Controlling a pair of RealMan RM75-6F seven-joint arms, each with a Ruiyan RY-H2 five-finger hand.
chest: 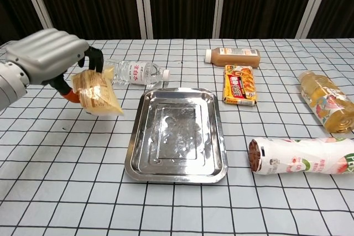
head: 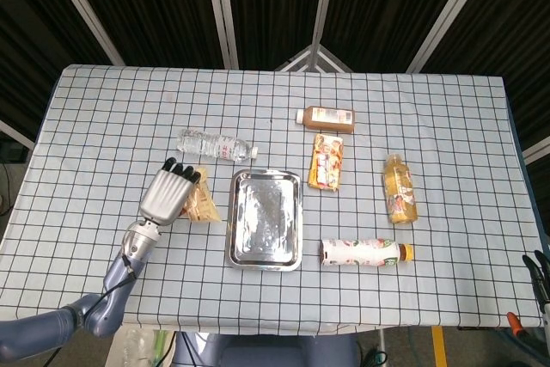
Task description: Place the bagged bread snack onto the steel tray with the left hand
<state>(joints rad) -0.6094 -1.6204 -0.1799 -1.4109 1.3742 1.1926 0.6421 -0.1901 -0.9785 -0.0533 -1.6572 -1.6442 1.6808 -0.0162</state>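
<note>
My left hand (chest: 51, 59) (head: 168, 192) grips the bagged bread snack (chest: 97, 93) (head: 202, 206), a clear bag with yellowish bread inside. The bag hangs tilted above the checkered table, left of the steel tray (chest: 176, 134) (head: 265, 219). The tray lies flat with nothing in it. My right hand is visible only at the right edge of the head view.
A clear water bottle (chest: 135, 73) lies just behind the held bag. Beyond the tray lie a brown drink bottle (chest: 233, 55) and a yellow snack pack (chest: 240, 85). An orange juice bottle (chest: 326, 100) and a white-and-red bottle (chest: 301, 156) lie to the right.
</note>
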